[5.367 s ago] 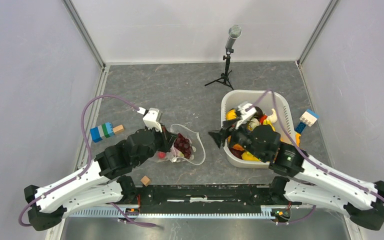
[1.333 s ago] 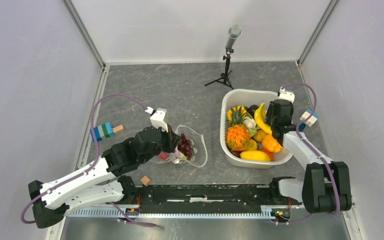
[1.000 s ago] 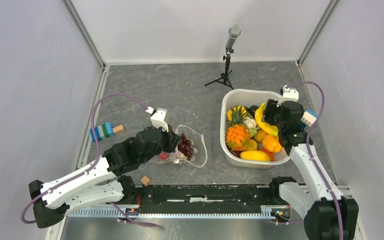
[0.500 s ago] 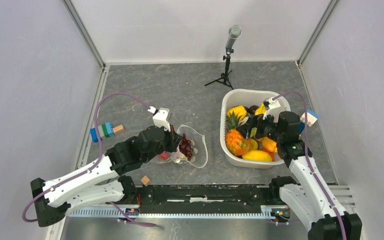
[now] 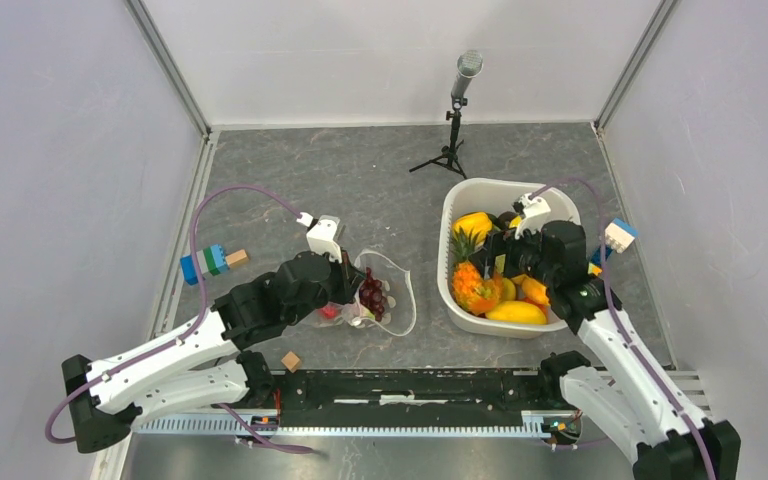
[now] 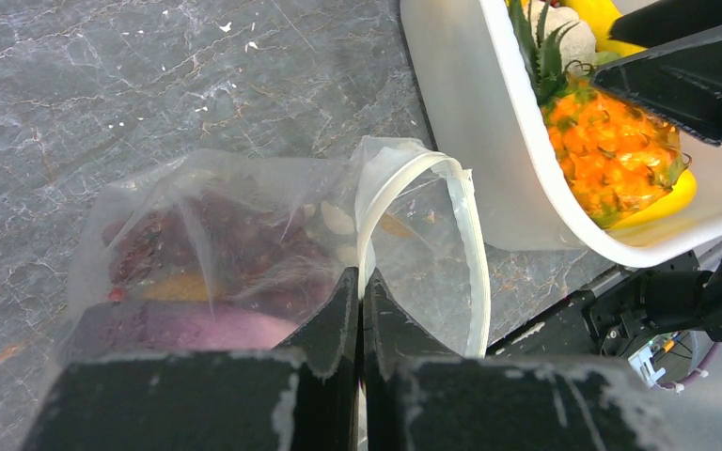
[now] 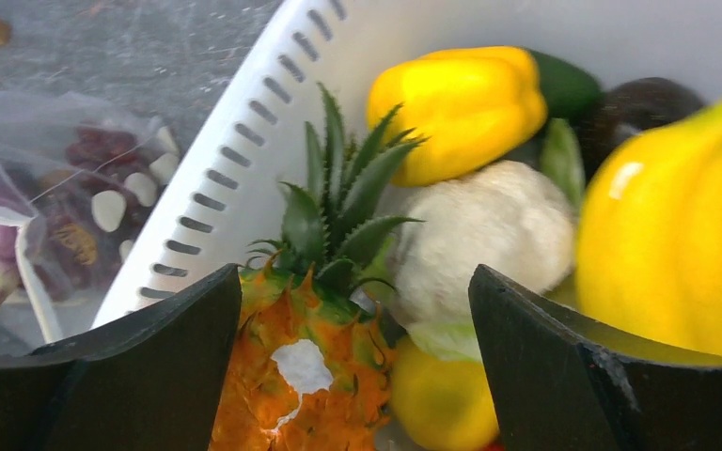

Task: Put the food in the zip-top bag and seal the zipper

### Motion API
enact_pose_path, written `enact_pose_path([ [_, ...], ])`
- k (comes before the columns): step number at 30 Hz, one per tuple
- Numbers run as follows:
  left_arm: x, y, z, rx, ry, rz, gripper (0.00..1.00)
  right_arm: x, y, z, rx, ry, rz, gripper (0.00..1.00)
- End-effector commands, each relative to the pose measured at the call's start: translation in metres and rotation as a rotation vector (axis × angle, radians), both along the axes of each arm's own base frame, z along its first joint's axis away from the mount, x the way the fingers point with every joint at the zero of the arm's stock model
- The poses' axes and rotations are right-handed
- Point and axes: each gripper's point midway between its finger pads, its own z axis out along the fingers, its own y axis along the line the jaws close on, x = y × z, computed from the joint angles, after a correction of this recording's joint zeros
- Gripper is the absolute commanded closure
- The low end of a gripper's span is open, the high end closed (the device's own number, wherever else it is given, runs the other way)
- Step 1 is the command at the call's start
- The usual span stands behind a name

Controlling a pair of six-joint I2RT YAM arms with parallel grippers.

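The clear zip-top bag (image 5: 385,295) lies left of the white basket, its mouth held open towards the basket, with purple grapes (image 5: 369,292) and other food inside. My left gripper (image 5: 348,285) is shut on the bag's white zipper rim (image 6: 404,183). My right gripper (image 5: 500,262) is open and empty, low over the basket's food. In the right wrist view its jaws straddle the pineapple (image 7: 306,366), with the white cauliflower (image 7: 489,235) just beyond, a yellow pepper (image 7: 461,103) behind and a banana (image 7: 677,244) to the right.
The white basket (image 5: 460,205) holds several toy fruits. A microphone stand (image 5: 452,130) is at the back. Building blocks lie at the left (image 5: 205,262) and right of the basket (image 5: 615,235). A small wooden cube (image 5: 290,361) lies near the front rail.
My right arm swung from the basket's right rim to over its middle and left part, lowering onto the pineapple and cauliflower. My left gripper and the bag stayed put.
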Motion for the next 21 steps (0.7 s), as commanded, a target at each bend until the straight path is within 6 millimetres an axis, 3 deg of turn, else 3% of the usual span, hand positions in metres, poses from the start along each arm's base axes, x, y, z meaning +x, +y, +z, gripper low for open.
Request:
enact_pose_path([
  [1, 0.006, -0.001, 0.011, -0.028, -0.028, 0.018, 0.97, 0.008, -0.038, 0.032, -0.124, -0.094, -0.167, 0.04],
  [3, 0.006, -0.002, 0.010, -0.027, -0.028, 0.017, 0.97, 0.010, -0.044, 0.034, -0.141, -0.109, -0.199, 0.03],
  [5, 0.006, -0.003, 0.011, -0.029, -0.029, 0.012, 0.97, 0.011, -0.048, 0.022, -0.165, -0.066, -0.223, 0.04],
  [10, 0.005, -0.001, 0.010, -0.028, -0.026, 0.014, 0.97, 0.017, -0.053, -0.009, -0.148, -0.001, -0.295, 0.22],
  [15, 0.005, 0.000, 0.010, -0.028, -0.028, 0.018, 0.96, 0.020, -0.044, -0.032, -0.110, 0.091, -0.308, 0.16],
  [21, 0.005, 0.000, 0.011, -0.028, -0.026, 0.017, 0.97, 0.021, -0.059, -0.064, -0.122, 0.158, -0.421, 0.12],
])
